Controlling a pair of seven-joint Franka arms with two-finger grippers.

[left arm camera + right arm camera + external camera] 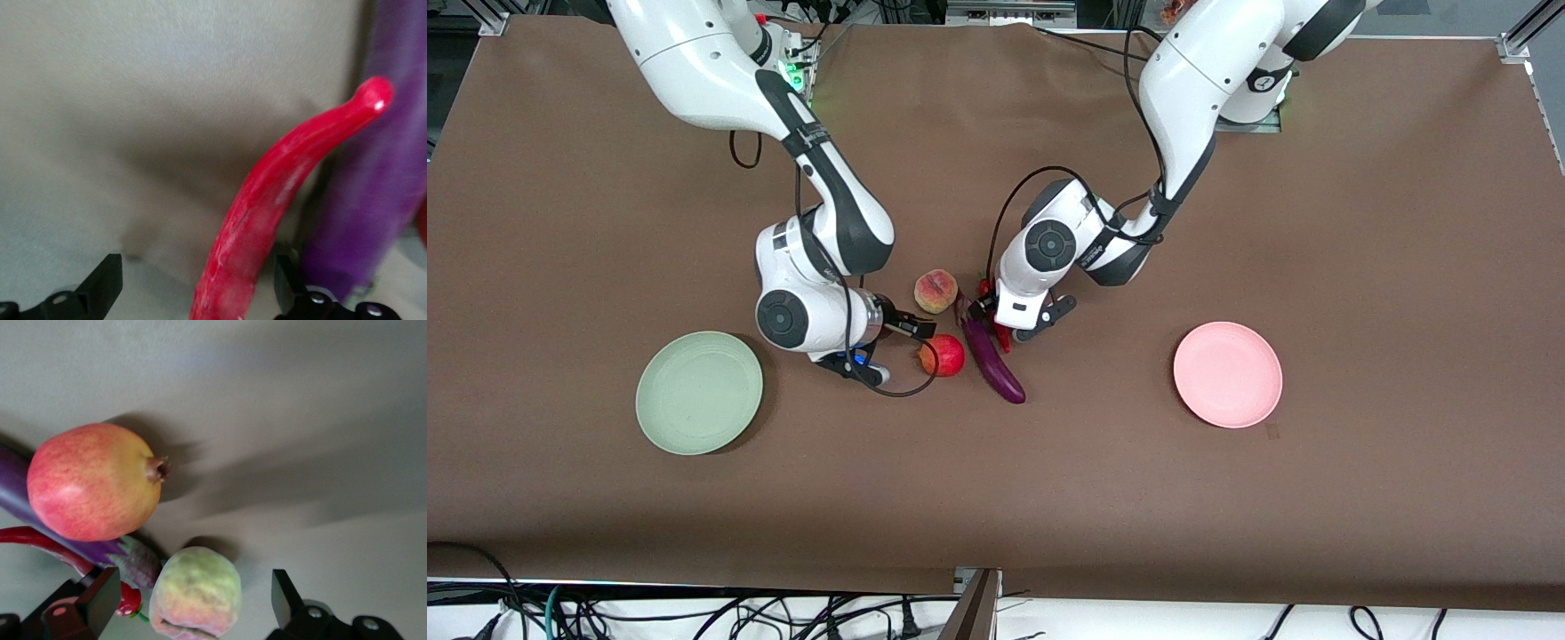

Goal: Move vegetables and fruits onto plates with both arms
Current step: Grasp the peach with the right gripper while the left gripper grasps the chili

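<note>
My left gripper (pixel 1014 316) is low over the red chili pepper (pixel 1003 339) and open. In the left wrist view the chili (pixel 280 193) runs between the spread fingers (pixel 107 283), closer to one of them, with the purple eggplant (pixel 380 187) right beside it. The eggplant (pixel 993 360) lies at mid-table. My right gripper (pixel 914 327) hovers open between the peach (pixel 935 291) and the pomegranate-like fruit (pixel 943 356). In the right wrist view the peach (pixel 197 590) sits between the open fingertips and the red fruit (pixel 93 483) lies further out against the eggplant (pixel 127 557).
The mint green plate (pixel 699 392) lies toward the right arm's end of the table. The pink plate (pixel 1227 374) lies toward the left arm's end. Both plates hold nothing. Brown cloth covers the table.
</note>
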